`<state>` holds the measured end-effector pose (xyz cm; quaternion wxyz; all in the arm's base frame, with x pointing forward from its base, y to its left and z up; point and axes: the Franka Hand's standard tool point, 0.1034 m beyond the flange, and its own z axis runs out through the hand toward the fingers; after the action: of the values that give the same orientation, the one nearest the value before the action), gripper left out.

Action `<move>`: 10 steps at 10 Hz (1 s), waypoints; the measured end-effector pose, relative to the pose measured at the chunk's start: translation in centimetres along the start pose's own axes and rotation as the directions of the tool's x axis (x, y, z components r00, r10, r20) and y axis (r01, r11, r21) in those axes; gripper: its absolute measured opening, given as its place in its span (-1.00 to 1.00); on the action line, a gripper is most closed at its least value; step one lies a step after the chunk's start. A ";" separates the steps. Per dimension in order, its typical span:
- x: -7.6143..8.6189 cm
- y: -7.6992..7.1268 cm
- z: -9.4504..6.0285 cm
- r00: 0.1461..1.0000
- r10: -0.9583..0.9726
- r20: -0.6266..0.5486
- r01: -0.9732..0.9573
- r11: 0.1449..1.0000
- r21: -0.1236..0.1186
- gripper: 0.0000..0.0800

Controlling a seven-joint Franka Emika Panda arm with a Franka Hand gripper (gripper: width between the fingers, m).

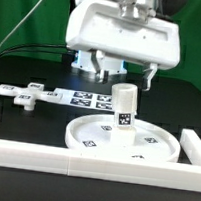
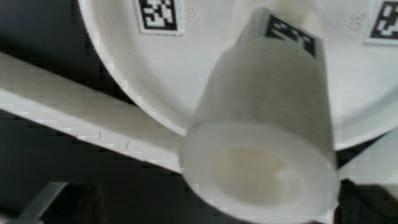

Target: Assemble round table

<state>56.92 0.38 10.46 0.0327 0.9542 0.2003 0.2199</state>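
The large rimmed round disc point(image 1: 90, 136) lies flat on the table near the front rail. The short cylindrical leg point(image 1: 124, 107) stands upright on its middle, with a tag on its side. The cross-shaped foot point(image 1: 27, 94) lies on the table at the exterior view's left. My gripper point(image 1: 131, 80) hangs just above the leg's top. In the wrist view the leg point(image 2: 258, 120) rises toward the camera from the disc point(image 2: 143, 60). Its top end sits between my dark fingers point(image 2: 48, 198), with a gap showing, so my gripper point(image 2: 210, 198) is open.
The marker board point(image 1: 87, 97) lies behind the disc. Long white border rails run along the front point(image 1: 92, 166) and both sides point(image 1: 194, 147); one crosses the wrist view point(image 2: 71, 100). A green backdrop stands behind the arm's base.
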 end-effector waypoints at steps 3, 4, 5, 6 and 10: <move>-0.2 -1.2 0.2 0.990 0.011 0.139 -0.019 0.998 0.058 0.62; 0.1 -1.6 0.2 0.985 0.004 0.174 -0.017 0.997 0.074 0.62; -0.2 -2.2 0.3 0.967 0.001 0.255 -0.028 0.994 0.102 0.62; -0.2 -2.6 0.3 0.941 -0.015 0.339 -0.033 0.990 0.134 0.62; -0.7 -1.5 0.7 0.913 -0.061 0.404 -0.011 0.985 0.173 0.62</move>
<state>56.14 1.48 9.28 -0.0058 0.9756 0.2195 -0.0026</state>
